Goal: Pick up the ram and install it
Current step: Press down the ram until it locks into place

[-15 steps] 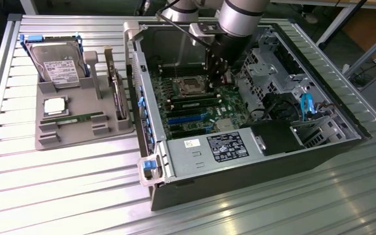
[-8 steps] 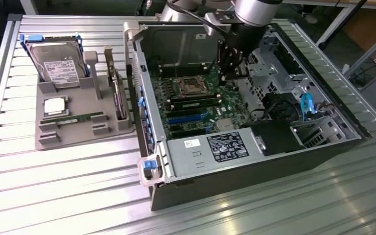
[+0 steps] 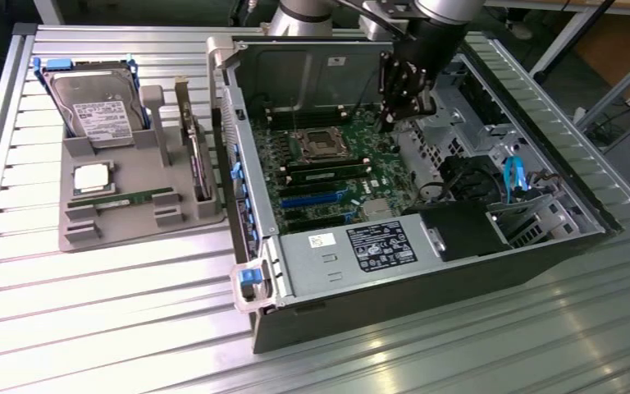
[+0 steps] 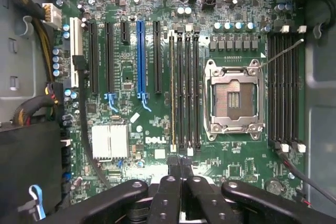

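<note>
**Ram: one stick seated, one in the tray**

Ram (image 3: 121,199) lies flat in the grey tray (image 3: 75,238) on the desk (image 3: 96,328), at the exterior view's left, just below the silver processor chip (image 3: 93,176). Its twin (image 3: 321,174) looks seated on the motherboard (image 3: 326,189) inside the open computer case (image 3: 425,271). My gripper (image 3: 394,120) hangs over the board with jaws pressed together, holding nothing.

From the wrist, my gripper (image 4: 180,174) sits just past the memory slots (image 4: 184,87) beside the empty socket (image 4: 233,98); one slot's stick (image 4: 172,87) shows edge-on. To pick well, I judge I should line up along the stick's length and grip its long edges.
</note>
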{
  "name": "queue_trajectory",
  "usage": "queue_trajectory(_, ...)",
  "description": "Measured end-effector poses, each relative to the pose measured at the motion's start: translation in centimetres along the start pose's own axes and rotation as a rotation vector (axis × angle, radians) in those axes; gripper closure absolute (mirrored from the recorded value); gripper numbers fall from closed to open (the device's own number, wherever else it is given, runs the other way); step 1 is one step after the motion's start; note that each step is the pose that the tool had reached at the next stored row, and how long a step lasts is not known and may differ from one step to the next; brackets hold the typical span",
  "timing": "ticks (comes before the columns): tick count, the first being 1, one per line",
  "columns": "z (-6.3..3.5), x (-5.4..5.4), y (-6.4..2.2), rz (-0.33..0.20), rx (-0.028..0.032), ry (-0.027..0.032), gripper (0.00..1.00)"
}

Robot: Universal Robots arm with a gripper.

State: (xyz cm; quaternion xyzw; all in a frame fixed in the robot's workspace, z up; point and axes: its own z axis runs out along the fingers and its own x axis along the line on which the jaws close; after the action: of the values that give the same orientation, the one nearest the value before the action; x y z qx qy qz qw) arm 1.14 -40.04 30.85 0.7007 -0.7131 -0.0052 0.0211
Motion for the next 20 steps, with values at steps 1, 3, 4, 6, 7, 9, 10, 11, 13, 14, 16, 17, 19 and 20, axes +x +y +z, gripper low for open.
queue_trajectory(1,-0.13,0.0,0.0,0.0,0.0,0.0,0.9)
queue_trajectory(3,-0.14,0.0,-0.01,0.0,0.0,-0.0001,0.9)
queue_trajectory(4,-0.13,0.0,-0.01,0.0,0.0001,-0.0002,0.9)
queue_trajectory(6,-0.14,0.0,-0.01,0.0,0.0,-0.0001,0.9)
queue_trajectory(7,-0.14,0.0,-0.01,0.0,0.0,0.0,0.9)
queue_trajectory(9,-0.14,0.0,-0.01,0.0,0.0,0.0,0.9)
queue_trajectory(10,-0.14,0.0,-0.01,0.0,0.0,0.0,0.9)
queue_trajectory(11,-0.15,0.0,-0.01,0.0,-0.0001,0.0001,0.9)
queue_trajectory(13,-0.14,0.0,-0.01,0.0,0.0,0.0,0.9)
queue_trajectory(14,-0.14,0.0,-0.01,0.002,0.0,-0.0001,0.9)
queue_trajectory(16,-0.13,0.0,-0.01,0.079,-0.0018,-0.0024,0.9)
queue_trajectory(17,-0.12,0.0,-0.01,0.106,-0.0024,-0.0028,0.9)
queue_trajectory(19,-0.1,0.0,-0.01,0.158,-0.0035,-0.0038,0.9)
queue_trajectory(20,-0.09,0.0,-0.01,0.192,-0.0044,-0.0048,0.9)
